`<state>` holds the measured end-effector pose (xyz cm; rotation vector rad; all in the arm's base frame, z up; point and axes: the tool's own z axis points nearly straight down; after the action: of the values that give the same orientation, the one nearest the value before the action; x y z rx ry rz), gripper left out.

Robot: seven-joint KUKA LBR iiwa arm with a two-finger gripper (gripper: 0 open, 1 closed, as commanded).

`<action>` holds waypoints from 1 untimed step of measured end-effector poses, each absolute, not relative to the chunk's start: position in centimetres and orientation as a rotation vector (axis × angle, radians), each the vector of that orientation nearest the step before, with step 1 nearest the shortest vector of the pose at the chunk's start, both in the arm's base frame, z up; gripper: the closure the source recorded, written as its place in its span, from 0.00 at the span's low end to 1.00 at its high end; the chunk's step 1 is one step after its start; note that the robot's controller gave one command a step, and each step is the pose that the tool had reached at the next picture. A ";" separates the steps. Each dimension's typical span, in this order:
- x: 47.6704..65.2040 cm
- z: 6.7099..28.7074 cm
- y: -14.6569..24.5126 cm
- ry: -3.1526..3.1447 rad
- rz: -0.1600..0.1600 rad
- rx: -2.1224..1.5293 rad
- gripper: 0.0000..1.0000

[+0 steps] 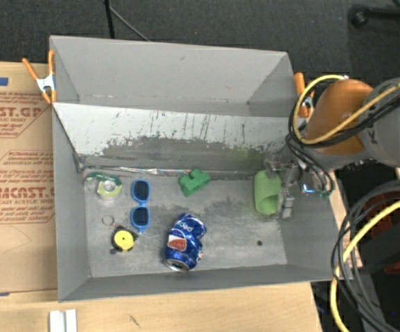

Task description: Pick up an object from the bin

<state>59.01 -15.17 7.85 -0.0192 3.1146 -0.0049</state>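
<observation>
From above, the pincer (285,203) sits low at the bin's (186,75) right end, right against a pale green cup-like thing (266,194) lying on the floor there. I cannot tell whether the pincer is open or closed. Well apart to the left lie a green block (194,181), a crushed blue can (184,241), blue sunglasses (140,204) and a yellow disc (123,240).

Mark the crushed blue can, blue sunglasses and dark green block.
crushed blue can (184,242): camera view, middle of its dented side.
blue sunglasses (140,191): camera view, upper lens.
dark green block (194,181): camera view, its top face.
</observation>
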 end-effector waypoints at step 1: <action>59.4 8.3 -15.2 3.100 -0.009 -0.019 0.00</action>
<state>59.42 -15.17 8.26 -0.0192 3.1004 -0.0090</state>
